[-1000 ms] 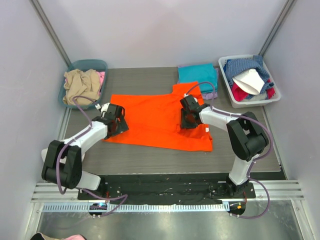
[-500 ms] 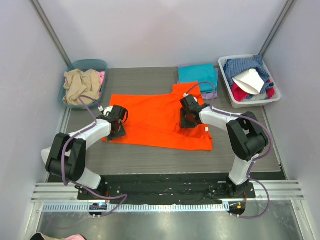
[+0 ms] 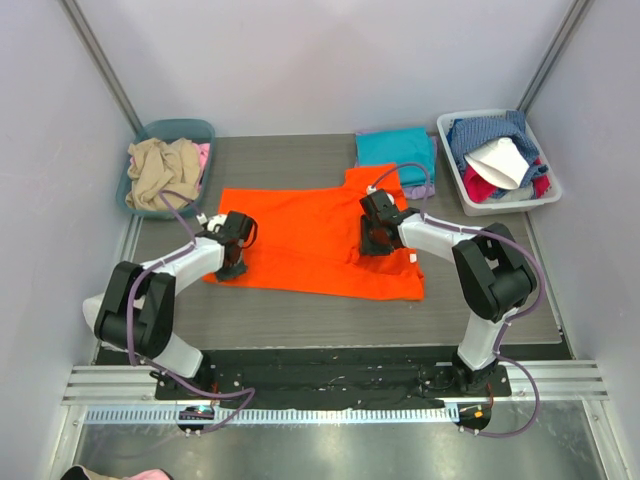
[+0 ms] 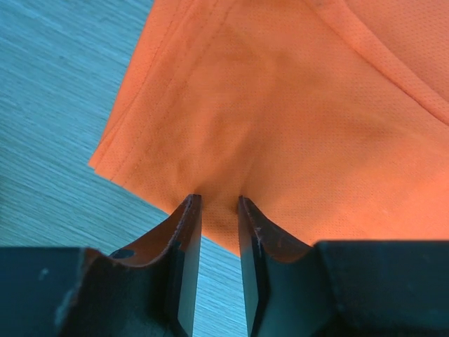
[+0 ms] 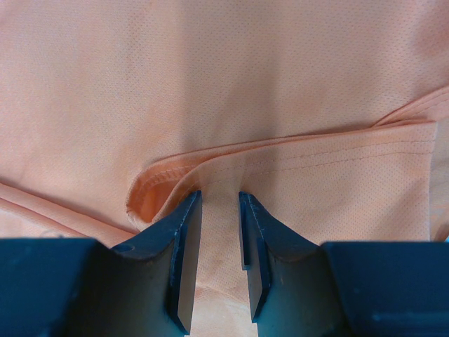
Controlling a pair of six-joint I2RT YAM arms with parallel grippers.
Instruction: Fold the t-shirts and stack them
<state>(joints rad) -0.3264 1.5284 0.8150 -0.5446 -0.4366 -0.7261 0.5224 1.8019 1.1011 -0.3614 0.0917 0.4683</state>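
Note:
The bright orange t-shirt (image 3: 310, 245) lies spread flat in the middle of the table. My left gripper (image 3: 230, 262) is at its near-left corner, and in the left wrist view the jaws (image 4: 219, 200) are closing on the orange hem (image 4: 280, 105), which puckers toward them. My right gripper (image 3: 374, 240) is over the shirt's right part, near the sleeve. The right wrist view shows it (image 5: 219, 196) part open at a folded hem edge (image 5: 224, 84). A folded teal t-shirt (image 3: 395, 148) rests on a lavender one (image 3: 422, 188) at the back.
A teal bin (image 3: 175, 126) holding beige and pink clothes stands at the back left. A white bin (image 3: 505, 208) of mixed garments is at the back right. Grey walls close in the table on three sides.
My left gripper slid in to the shirt's near-left corner and its jaws narrowed onto the hem. The right arm stayed put, still part open.

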